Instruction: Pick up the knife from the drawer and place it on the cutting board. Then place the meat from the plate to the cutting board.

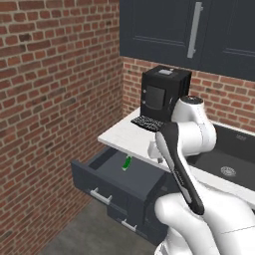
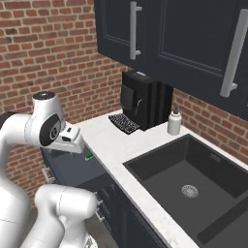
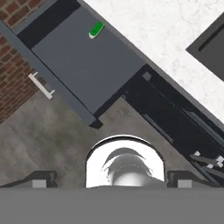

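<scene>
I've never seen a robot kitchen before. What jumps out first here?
The big white robot arm fills the foreground, bent over a pulled-out dark navy-grey drawer under the white counter. Inside the drawer, near its back, lies a small knife with a bright green handle. A black coffee machine stands against the brick wall.

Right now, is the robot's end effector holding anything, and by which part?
Nothing is held. The end effector is open, high above the drawer, where the knife lies.

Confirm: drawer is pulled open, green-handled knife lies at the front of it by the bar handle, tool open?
Not quite. The drawer is open and the tool open, but the knife lies at the back, under the counter edge, far from the bar handle. The hand view shows it.
</scene>
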You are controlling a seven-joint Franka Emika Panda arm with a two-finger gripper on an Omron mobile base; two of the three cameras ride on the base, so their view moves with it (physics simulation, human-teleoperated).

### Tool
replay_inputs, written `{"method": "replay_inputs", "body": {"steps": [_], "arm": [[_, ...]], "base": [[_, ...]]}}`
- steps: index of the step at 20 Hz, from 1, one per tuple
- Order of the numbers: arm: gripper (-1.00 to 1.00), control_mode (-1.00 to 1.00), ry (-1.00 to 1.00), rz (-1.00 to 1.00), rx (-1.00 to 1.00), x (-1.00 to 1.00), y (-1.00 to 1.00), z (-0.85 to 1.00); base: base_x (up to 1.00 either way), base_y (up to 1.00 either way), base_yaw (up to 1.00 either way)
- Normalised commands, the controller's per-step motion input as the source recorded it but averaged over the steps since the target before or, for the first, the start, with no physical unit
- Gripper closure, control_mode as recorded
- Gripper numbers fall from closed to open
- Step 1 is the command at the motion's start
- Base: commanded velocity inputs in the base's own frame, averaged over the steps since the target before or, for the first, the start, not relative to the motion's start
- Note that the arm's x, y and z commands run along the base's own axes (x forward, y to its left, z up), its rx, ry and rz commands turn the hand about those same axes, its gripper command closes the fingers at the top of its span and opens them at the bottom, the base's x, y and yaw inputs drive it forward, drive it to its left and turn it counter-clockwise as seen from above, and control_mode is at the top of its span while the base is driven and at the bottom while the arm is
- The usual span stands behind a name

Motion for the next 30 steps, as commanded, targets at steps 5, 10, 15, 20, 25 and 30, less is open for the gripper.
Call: {"method": "replay_inputs", "body": {"steps": [5, 10, 15, 20, 25, 30], "arm": [[-1.0, -1.0, 0.01, -0.35, 0.03, 0.04, 0.56, -0.24], [-1.0, -1.0, 0.07, -0.33, 0.08, 0.08, 0.52, -0.23], [-1.0, -1.0, 0.08, -0.24, 0.09, 0.25, 0.3, -0.23], [-1.0, -1.0, 0.08, -0.11, 0.08, 0.4, 0.04, -0.14], [-1.0, -1.0, 0.0, -0.07, 0.02, 0.51, 0.01, -0.18], [-1.0, -1.0, 0.02, 0.0, 0.0, 0.44, 0.32, -0.5]], "base": [[0.0, 0.0, 0.0], [0.0, 0.0, 0.0], [0.0, 0.0, 0.0], [0.0, 0.0, 0.0], [0.0, 0.0, 0.0], [0.0, 0.0, 0.0]]}}
